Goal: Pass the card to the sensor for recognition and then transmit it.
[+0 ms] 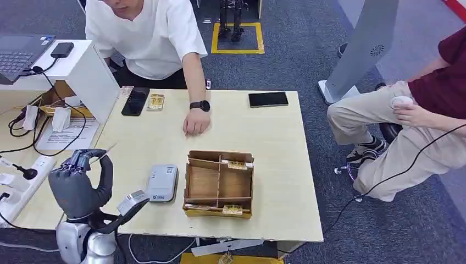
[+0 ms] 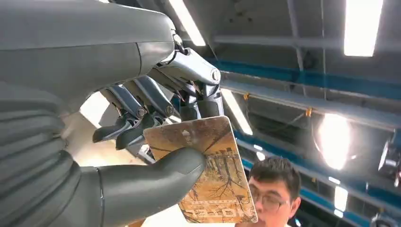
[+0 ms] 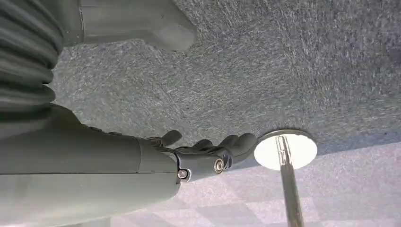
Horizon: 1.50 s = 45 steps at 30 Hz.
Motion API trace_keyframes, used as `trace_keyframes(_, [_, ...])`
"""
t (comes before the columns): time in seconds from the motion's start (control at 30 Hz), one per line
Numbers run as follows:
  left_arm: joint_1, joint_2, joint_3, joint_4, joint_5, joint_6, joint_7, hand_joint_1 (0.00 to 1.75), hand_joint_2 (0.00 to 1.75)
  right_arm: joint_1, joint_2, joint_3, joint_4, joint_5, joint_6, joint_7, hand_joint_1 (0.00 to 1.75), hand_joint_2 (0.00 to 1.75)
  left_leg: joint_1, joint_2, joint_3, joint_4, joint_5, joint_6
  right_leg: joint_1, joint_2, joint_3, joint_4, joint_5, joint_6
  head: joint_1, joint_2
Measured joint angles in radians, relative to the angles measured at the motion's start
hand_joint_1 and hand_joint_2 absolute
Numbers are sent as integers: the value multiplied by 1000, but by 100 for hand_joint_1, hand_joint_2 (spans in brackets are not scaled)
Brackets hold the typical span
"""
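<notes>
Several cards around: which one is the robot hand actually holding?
The card pinched in the left robot hand, raised off the table. The others lie in the box or beside the phone.

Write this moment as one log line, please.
left hand: holds card raised | sensor: on table | right hand: hanging, empty

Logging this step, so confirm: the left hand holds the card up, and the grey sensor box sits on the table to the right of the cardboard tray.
One detail is wrong. The head view shows the sensor box left of the cardboard tray, not right. The left hand does hold the card up.
</notes>
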Motion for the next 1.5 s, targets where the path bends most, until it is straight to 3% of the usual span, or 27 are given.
trace_keyframes(0.13, [23,0,0,9,-47,0,7,175,175,1,0,0,1,-4,0,0,0,175,0,0,0,0,0,0,0,0,0,0,0,0,0,0])
trace_keyframes(0.43, [50,-1,0,40,-211,0,90,175,175,2,-1,0,3,-11,0,4,0,175,0,0,0,0,0,0,0,0,0,0,0,0,0,0])
trace_keyframes(0.97, [60,-2,0,103,-275,0,131,175,175,5,-2,0,4,-13,0,5,0,175,0,0,0,0,0,0,0,0,0,0,0,0,0,0])
trace_keyframes(1.17, [66,-1,0,134,-311,0,198,175,175,6,-2,0,4,-19,0,5,0,175,0,0,0,0,0,0,0,0,0,0,0,0,0,0])
trace_keyframes(1.33, [68,5,-18,174,-334,0,319,175,175,6,-2,0,4,-23,0,6,0,175,0,0,0,0,0,0,0,0,0,0,0,0,0,0])
trace_keyframes(1.5, [81,7,-41,204,-336,0,340,175,175,6,-2,0,4,-23,0,6,0,175,0,0,0,0,0,0,0,0,0,0,0,0,0,0])
